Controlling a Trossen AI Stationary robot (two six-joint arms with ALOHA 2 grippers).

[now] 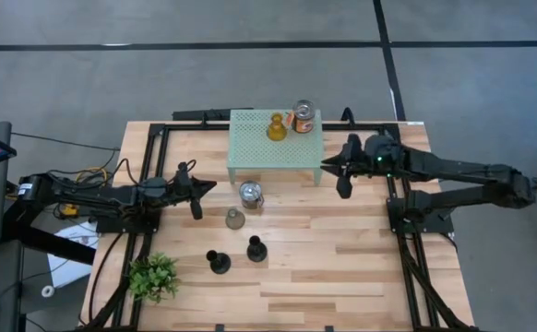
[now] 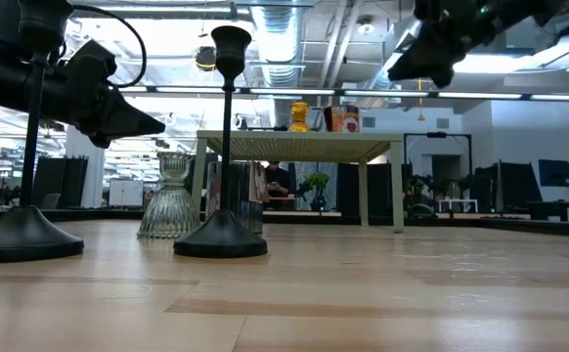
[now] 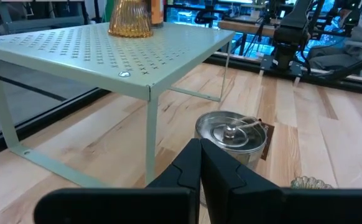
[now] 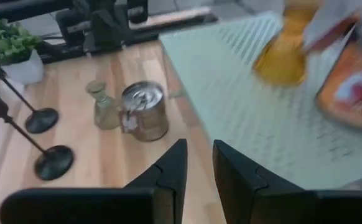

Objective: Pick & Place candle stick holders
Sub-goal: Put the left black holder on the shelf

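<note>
Silvery jar (image 1: pixel 251 195) stood on tabletop (image 1: pixel 342 258) beside rack (image 1: pixel 250 152), near clenched left tool (image 1: pixel 196 189). Looked rigid, light, slick; best gripped across rim. Right tool (image 1: pixel 344 168) hovered slightly parted by rack.

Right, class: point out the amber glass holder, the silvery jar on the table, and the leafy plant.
amber glass holder (image 1: pixel 275 128), high view, on its round body atop the mint rack.
silvery jar (image 1: pixel 250 194), high view, on its lid.
leafy plant (image 1: pixel 153 275), high view, on the middle of its leaves.
</note>
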